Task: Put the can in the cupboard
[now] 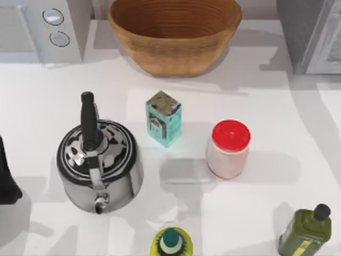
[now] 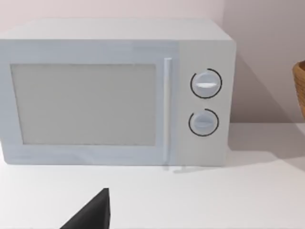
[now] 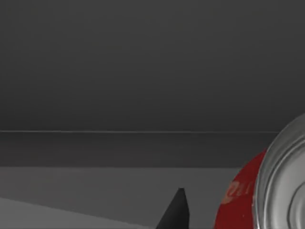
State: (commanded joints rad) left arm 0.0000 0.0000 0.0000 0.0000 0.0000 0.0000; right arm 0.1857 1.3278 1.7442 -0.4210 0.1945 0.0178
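1. White tabletop (image 1: 277, 106) carries everything, with a pale wall behind it in the left wrist view.
2. At its far right corner stands the grey cupboard (image 1: 311, 32). The right wrist view looks at plain dark grey walls (image 3: 143, 71), which I judge to be its inside.
3. A microwave (image 2: 114, 95) fills the far left corner, and a wicker basket (image 1: 173, 34) sits at the middle of the far edge.
4. Mid-table stand a steel kettle (image 1: 100, 160), a red-lidded jar (image 1: 229, 149) and a teal box (image 1: 163, 118). An olive bottle (image 1: 306, 232) is by the near right corner.
5. The can (image 3: 238, 200) sits close under the right wrist camera, against those grey walls, silver top turned toward the lens and red side below it.
6. The right gripper (image 3: 175, 212) shows as a dark tip just beside the can. Whether it is pinching the can or spread apart, I cannot tell.
7. The left gripper (image 2: 90, 214) is parked near the left edge, facing the microwave; its state I cannot tell either.
8. Handling, as a judgement: the can is rigid metal, light to middling in weight, with a smooth, rather slippery wall. Grip squarely across the middle of the red side, not the rim, and firmly, since it should not crush.
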